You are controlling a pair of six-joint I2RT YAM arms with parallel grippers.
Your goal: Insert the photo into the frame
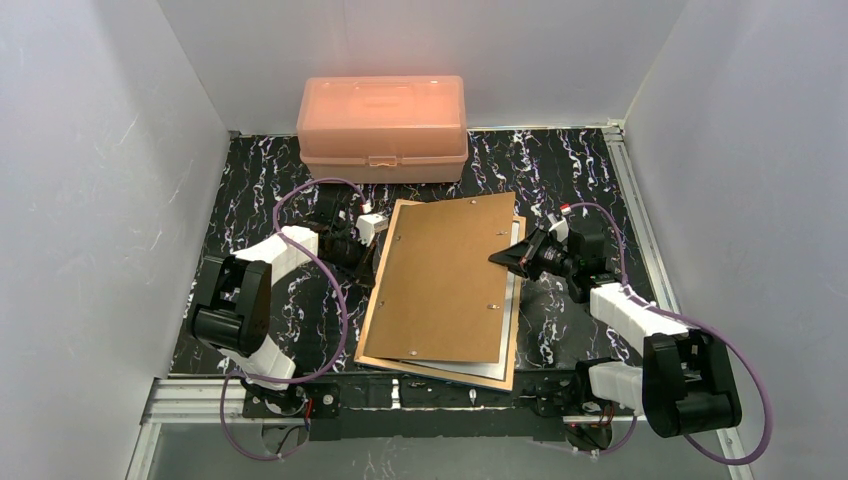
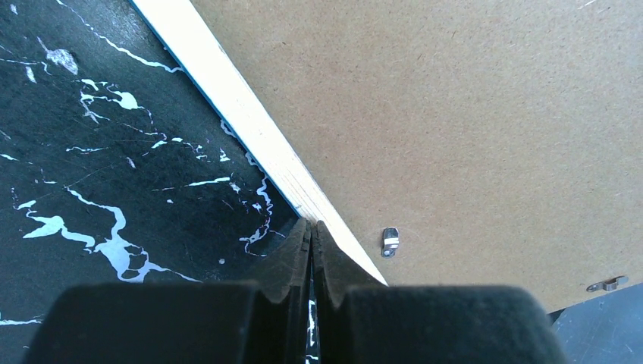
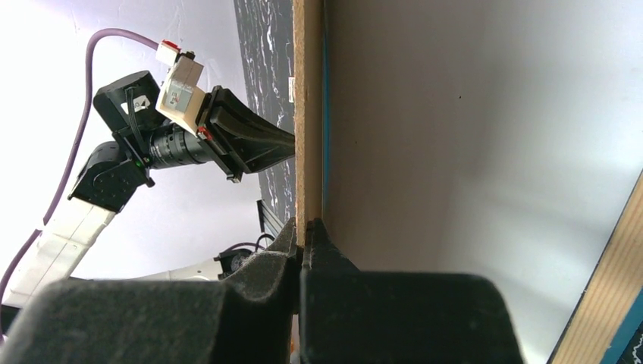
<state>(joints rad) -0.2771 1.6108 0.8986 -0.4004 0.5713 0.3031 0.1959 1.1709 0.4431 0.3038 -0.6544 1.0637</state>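
Observation:
The frame (image 1: 440, 372) lies face down mid-table, its tan wooden edges up. Its brown fibreboard backing (image 1: 450, 275) sits skewed over it, raised along the right side. My right gripper (image 1: 498, 257) is shut on that raised edge; the right wrist view shows the pads (image 3: 288, 239) pinching the fibreboard (image 3: 307, 114). My left gripper (image 1: 372, 264) is shut with nothing in it, its tips (image 2: 312, 227) against the frame's pale wooden left edge (image 2: 250, 129). A white sheet (image 1: 480, 366) peeks out under the backing. The photo's printed side is hidden.
A salmon-pink plastic box (image 1: 382, 128) stands at the back, just behind the frame. Small metal turn clips (image 2: 390, 242) sit on the backing near the left gripper. White walls enclose the black marbled table (image 1: 250, 190) on three sides.

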